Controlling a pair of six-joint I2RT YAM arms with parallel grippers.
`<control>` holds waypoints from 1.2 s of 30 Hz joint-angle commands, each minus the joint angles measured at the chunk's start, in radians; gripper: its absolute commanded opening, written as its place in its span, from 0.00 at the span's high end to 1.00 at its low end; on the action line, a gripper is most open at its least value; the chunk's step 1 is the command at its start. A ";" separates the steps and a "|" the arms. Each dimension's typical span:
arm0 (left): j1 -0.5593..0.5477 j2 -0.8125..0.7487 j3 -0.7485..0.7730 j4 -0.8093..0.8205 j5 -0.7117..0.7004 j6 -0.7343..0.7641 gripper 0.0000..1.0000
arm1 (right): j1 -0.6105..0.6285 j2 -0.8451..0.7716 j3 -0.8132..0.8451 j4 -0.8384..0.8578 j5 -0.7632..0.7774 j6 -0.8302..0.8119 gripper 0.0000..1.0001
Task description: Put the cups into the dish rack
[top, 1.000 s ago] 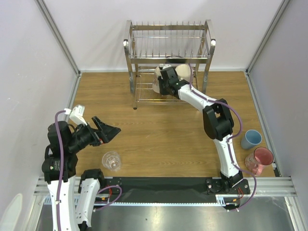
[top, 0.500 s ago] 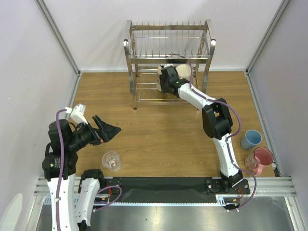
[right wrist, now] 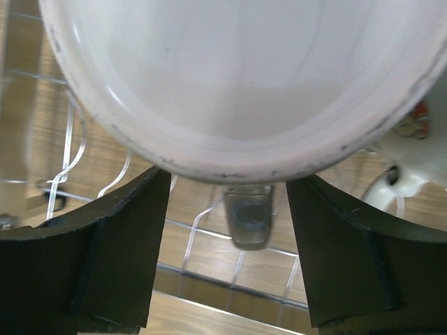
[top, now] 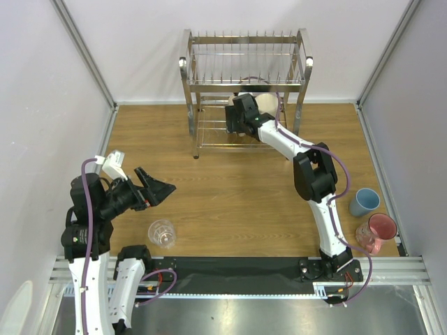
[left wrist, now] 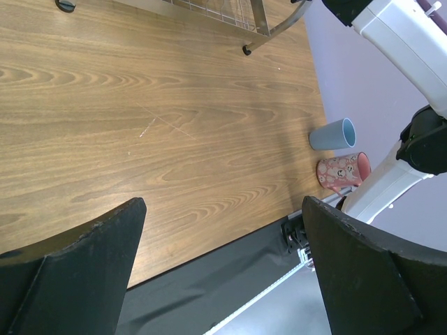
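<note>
1. Wooden table [top: 230, 181]: dish rack [top: 244, 85] stands far centre.
2. Right gripper [top: 237, 117], jaws spread, reaches into its lower tier, a cream mug [right wrist: 237, 70] just ahead.
3. Left gripper [top: 157, 185] hovers near left, jaws wide apart, empty.
4. Glass tumbler [top: 162, 233], blue cup [top: 364, 202] and pink mug [top: 377, 232] wait unloaded on the near table.

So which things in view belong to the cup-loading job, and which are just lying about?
Job: dish rack, cream mug at its lower tier, glass tumbler, light blue cup, pink mug.
Not the job: wooden table, black mat along the near edge.
</note>
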 commanded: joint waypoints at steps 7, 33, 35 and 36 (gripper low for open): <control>-0.007 -0.010 0.007 0.009 -0.001 0.003 0.00 | -0.008 -0.101 -0.056 0.028 -0.132 0.201 0.20; -0.007 0.035 0.016 -0.210 -0.171 -0.141 0.00 | -0.008 -0.421 -0.443 0.089 -0.373 0.410 0.09; -0.009 0.033 0.029 -0.221 -0.211 -0.169 0.00 | -0.009 -0.431 -0.449 0.076 -0.440 0.433 0.10; -0.009 0.033 0.028 -0.218 -0.219 -0.189 0.00 | -0.009 -0.446 -0.453 0.068 -0.454 0.442 0.10</control>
